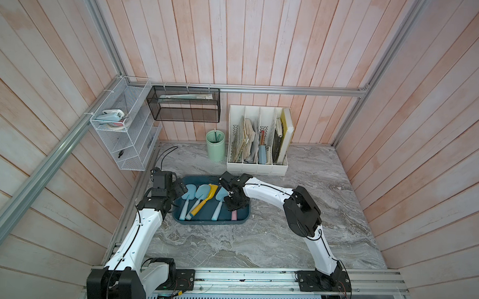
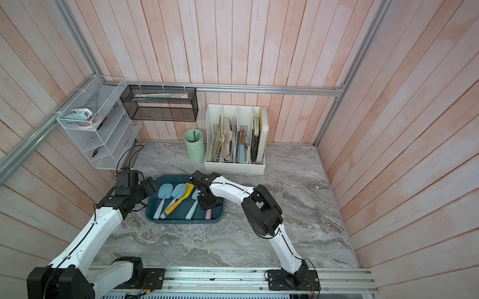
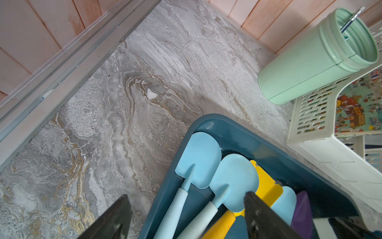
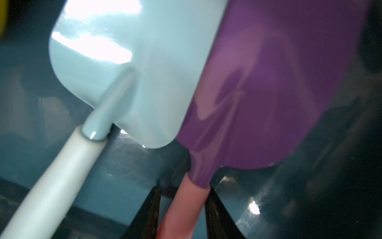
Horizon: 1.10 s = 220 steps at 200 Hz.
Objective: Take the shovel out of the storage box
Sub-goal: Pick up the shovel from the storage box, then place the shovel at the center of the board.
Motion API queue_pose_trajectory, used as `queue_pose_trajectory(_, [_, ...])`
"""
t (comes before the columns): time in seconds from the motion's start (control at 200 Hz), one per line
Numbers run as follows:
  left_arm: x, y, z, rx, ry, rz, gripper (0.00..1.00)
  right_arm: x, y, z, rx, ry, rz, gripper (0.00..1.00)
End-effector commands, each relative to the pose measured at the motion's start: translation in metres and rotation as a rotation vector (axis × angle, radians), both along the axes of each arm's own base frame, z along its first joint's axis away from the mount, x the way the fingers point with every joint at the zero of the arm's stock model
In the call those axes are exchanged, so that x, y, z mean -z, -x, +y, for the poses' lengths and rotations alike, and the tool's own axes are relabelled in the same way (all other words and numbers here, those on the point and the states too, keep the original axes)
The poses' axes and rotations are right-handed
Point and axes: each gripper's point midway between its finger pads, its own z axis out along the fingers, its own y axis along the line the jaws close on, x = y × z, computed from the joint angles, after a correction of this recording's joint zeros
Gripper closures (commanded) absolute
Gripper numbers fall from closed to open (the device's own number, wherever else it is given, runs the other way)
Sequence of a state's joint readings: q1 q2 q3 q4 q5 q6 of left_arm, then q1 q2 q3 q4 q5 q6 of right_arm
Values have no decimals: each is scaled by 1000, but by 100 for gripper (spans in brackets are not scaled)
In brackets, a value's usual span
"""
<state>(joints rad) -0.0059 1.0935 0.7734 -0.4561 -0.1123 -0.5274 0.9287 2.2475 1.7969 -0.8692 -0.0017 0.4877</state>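
The dark teal storage box [image 1: 203,222] [image 2: 181,221] lies on the marble table and holds several toy shovels. Three are light blue [image 1: 189,191], one is yellow [image 1: 205,199], and one is purple [image 4: 279,82] with a pink handle [image 4: 186,207]. My right gripper [image 4: 184,187] [image 1: 232,207] is down in the box's right end, closing on that pink handle just below the blade. From above only the handle's end [image 1: 234,215] shows. My left gripper [image 3: 186,207] [image 1: 182,190] hangs open over the box's left rim [image 3: 268,142], holding nothing.
A mint green cup [image 1: 215,145] and a white file organiser [image 1: 258,140] stand behind the box against the back wall. A black mesh basket [image 1: 185,104] and a white wire rack [image 1: 124,129] hang in the left back corner.
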Motion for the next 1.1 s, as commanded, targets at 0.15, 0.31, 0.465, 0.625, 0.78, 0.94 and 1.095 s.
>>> queue_pose_trajectory(0.15, [-1, -2, 3, -8, -23, 0, 11, -21, 2, -5, -3, 30, -9, 98])
queue_pose_trajectory(0.31, [-1, -4, 4, -9, -33, 4, 11, -77, -18, -9, 19, 16, -131, 100])
queue_pose_trajectory(0.465, [0, -10, 3, -6, -21, 7, 11, -136, -39, -27, 74, -13, -247, 100])
queue_pose_trajectory(0.625, [-1, -13, 2, -8, -18, 2, 11, -158, -52, -84, 173, 33, -294, 100])
queue_pose_trajectory(0.78, [-1, -15, 3, -17, -15, -2, 11, -117, -53, -174, 329, 59, -237, 100])
queue_pose_trajectory(0.94, [1, -16, 4, -22, -14, 2, 11, -80, -38, -226, 418, 33, -180, 100])
queue_pose_trajectory(1.095, [4, -17, 2, -26, 0, 5, 11, -46, -31, -222, 399, -9, -155, 100])
